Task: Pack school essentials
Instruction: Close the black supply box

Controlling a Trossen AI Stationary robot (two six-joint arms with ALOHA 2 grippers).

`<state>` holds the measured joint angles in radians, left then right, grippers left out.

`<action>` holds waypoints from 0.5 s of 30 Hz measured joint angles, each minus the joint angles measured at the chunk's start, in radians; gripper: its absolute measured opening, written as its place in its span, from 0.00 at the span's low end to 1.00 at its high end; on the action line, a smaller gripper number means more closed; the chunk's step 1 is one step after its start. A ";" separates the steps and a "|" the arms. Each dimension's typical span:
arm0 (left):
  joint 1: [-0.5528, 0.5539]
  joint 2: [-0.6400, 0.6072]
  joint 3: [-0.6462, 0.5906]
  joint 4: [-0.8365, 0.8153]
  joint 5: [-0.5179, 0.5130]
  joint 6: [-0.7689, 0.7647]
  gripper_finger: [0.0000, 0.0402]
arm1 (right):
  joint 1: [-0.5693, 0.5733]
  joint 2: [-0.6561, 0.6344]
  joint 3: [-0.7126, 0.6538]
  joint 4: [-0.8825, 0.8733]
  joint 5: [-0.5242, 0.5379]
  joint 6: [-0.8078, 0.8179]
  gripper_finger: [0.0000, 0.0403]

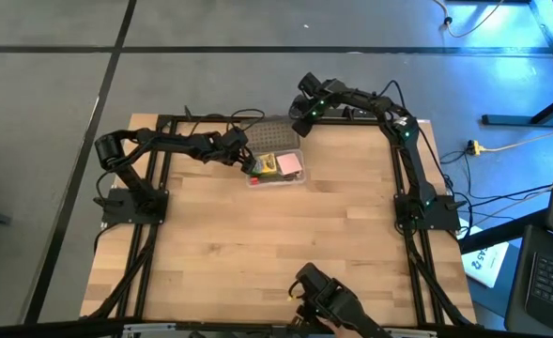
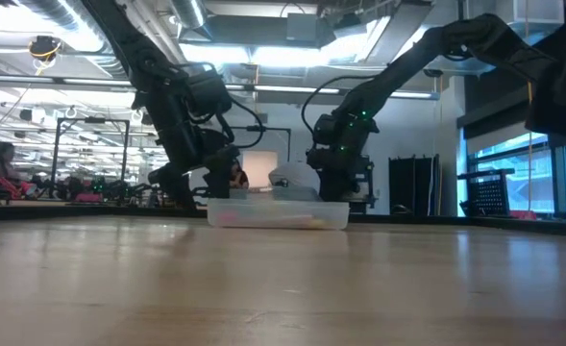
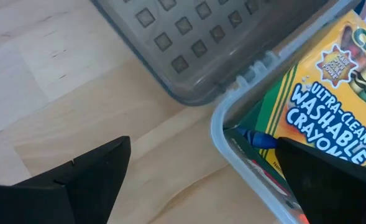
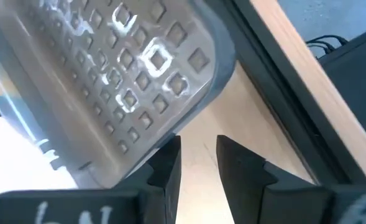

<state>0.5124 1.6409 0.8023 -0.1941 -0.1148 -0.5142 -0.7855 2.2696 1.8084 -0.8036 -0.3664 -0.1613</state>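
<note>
A clear plastic case sits at the table's far middle, with its dotted grey lid swung open behind it. Inside lie the green-and-yellow crayon box, a pink pad and a blue pen tip. My left gripper is open at the case's left end. It straddles a corner of the wall, one finger outside and one over the crayon box. My right gripper is at the lid's right end, its fingers a narrow gap apart. The scissors, red pen and pencil do not show. My left gripper's fingers stand on either side of the case's corner wall; I cannot tell whether either one touches it. My right gripper has one fingertip right at the lid's free rim; I cannot tell whether it touches the rim.
A third dark arm lies at the table's near edge. Black frame rails run along the left and right sides, and cables trail past the far right corner. Bare wood lies between the case and the near edge.
</note>
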 joint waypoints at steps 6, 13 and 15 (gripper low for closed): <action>0.009 0.000 0.000 -0.007 0.002 0.001 0.99 | 0.004 -0.001 0.000 0.000 -0.010 -0.020 0.26; 0.009 0.000 0.000 -0.012 -0.001 0.001 0.99 | 0.005 -0.009 0.000 0.002 -0.088 -0.057 0.26; 0.009 0.000 0.000 -0.013 -0.002 0.001 0.99 | 0.006 -0.013 0.000 0.002 -0.092 -0.062 0.26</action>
<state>0.5213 1.6409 0.8021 -0.2067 -0.1169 -0.5134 -0.7794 2.2567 1.8088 -0.8013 -0.4581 -0.2235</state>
